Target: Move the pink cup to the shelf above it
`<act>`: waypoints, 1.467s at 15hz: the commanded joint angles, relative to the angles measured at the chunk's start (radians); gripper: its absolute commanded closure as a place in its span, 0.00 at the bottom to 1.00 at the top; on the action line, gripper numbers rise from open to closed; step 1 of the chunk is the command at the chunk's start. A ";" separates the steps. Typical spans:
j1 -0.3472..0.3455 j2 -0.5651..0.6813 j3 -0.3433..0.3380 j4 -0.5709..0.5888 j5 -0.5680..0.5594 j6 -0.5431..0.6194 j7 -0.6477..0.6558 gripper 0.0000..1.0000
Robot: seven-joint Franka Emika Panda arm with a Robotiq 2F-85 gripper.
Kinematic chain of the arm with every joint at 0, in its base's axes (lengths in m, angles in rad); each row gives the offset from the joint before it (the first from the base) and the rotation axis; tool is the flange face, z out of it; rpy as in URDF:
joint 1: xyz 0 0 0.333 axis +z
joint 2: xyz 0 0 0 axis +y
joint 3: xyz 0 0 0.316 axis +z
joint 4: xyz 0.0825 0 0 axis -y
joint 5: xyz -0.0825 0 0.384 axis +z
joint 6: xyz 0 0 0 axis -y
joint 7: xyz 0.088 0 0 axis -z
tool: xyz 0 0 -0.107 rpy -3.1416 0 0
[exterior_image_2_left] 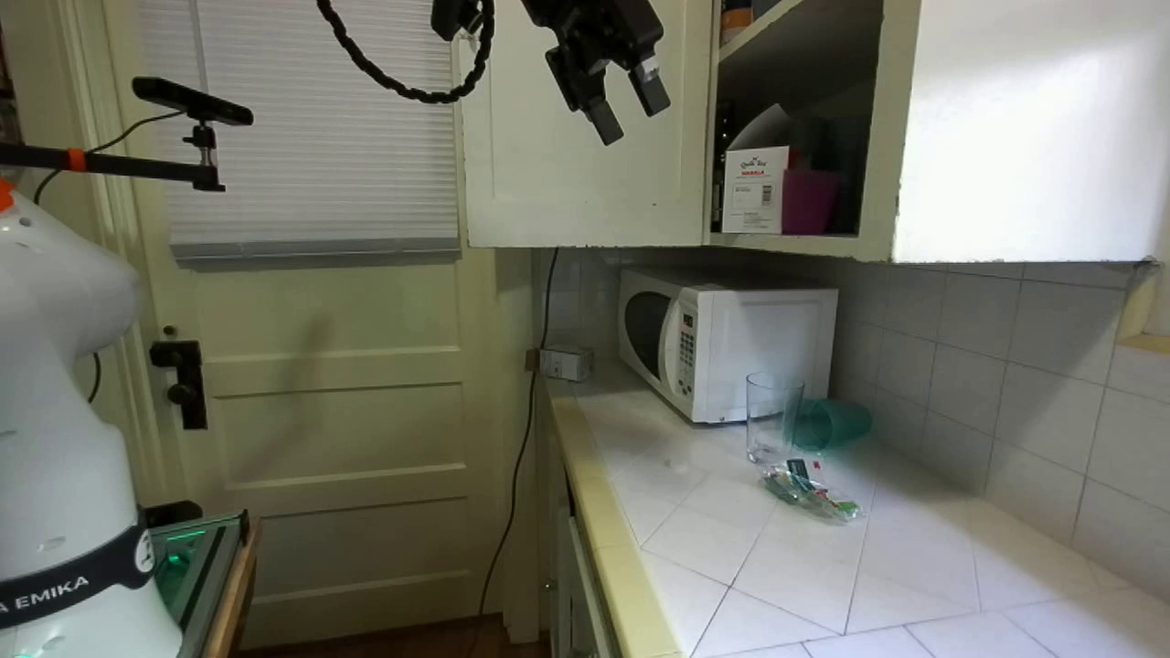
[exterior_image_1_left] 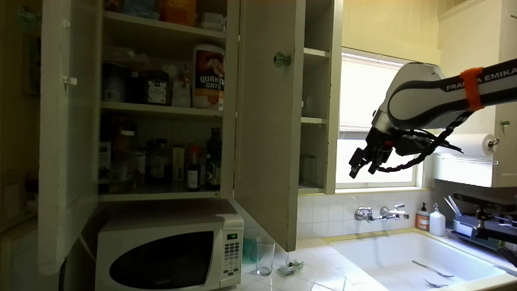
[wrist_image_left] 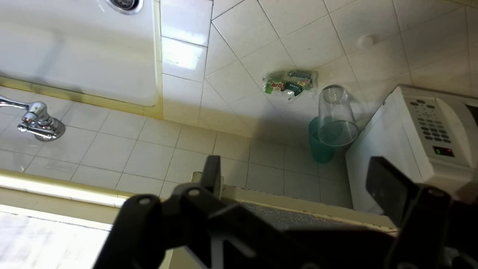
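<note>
High in the middle of an exterior view, the tool (exterior_image_2_left: 630, 113) hangs with its jaws wide apart, left of a cupboard (exterior_image_2_left: 880, 196). Toward the upper right of that frame, the pink cup (exterior_image_2_left: 810, 203) stands upright on the cupboard's bottom, just beside a white box (exterior_image_2_left: 754, 192); the shelf (exterior_image_2_left: 759, 27) crosses above them. Lower down, on the table (exterior_image_2_left: 914, 557), a clear glass (exterior_image_2_left: 773, 416) stands just beside a green cup (exterior_image_2_left: 834, 424) near the microwave (exterior_image_2_left: 766, 343), and a plastic packet (exterior_image_2_left: 812, 492) lies near.

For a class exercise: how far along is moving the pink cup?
Done: nothing yet; the pink cup sits under the shelf, beside a white box. In hand: nothing; the open gripper hangs empty. Left: grasping the cup, lifting it and setting it on that shelf.
</note>
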 commanded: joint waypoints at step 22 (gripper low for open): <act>0.128 0.383 -0.079 0.352 0.237 0.208 -0.531 0.00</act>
